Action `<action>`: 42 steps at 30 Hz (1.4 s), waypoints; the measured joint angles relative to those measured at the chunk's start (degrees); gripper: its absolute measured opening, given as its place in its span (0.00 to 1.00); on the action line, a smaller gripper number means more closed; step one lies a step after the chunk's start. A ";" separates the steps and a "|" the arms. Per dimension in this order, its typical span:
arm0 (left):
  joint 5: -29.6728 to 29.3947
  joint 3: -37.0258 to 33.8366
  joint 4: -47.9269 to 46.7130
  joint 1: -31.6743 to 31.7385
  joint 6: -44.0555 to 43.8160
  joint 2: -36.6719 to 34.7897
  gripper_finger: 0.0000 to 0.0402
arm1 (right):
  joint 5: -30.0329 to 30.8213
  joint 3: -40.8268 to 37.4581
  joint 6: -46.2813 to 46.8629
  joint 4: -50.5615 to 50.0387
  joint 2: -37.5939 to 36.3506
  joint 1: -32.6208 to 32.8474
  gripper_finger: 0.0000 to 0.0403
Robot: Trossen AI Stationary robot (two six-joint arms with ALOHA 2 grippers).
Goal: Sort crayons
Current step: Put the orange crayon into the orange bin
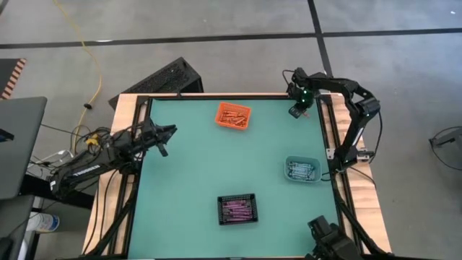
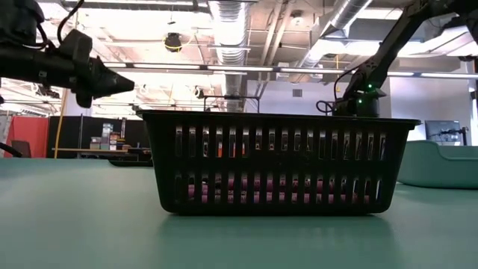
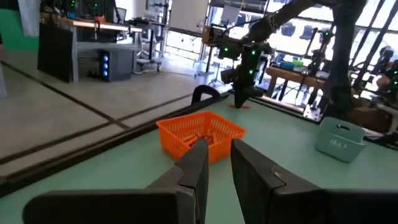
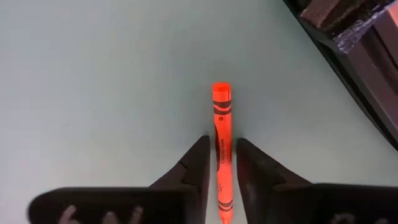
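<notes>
Our right pincer [image 4: 219, 163] sits at the desk's [image 1: 188, 173] far right corner, fingers straddling the orange crayon [image 4: 221, 149] lying flat there. Its long axis runs parallel to the fingers, which look nearly closed on it; we can't tell if it's clamped. Left pincer [image 3: 215, 163] waits near the left edge, slightly apart, holding nothing.

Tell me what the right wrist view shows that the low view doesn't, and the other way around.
Only the right wrist view shows the orange paper-wrapped crayon lying on the table between the right gripper fingers, which flank it closely; contact is hard to judge.

Only the low view shows the black slotted plastic bin with purple crayons inside, the teal plastic bin at the right edge, and the left gripper raised above the table.

Both show the green table surface and the right arm.
</notes>
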 joint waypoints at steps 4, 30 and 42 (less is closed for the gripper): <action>0.01 -0.02 -1.91 0.00 -0.67 0.00 0.14 | -1.10 -0.04 0.19 0.02 0.05 0.14 0.12; 0.26 -0.04 -1.85 0.00 -0.80 0.00 0.14 | -4.08 -0.33 6.32 -0.74 -17.88 12.19 0.01; 0.26 -0.07 -1.85 0.00 -0.78 0.00 0.14 | -3.64 11.10 10.61 16.15 -9.07 36.85 0.01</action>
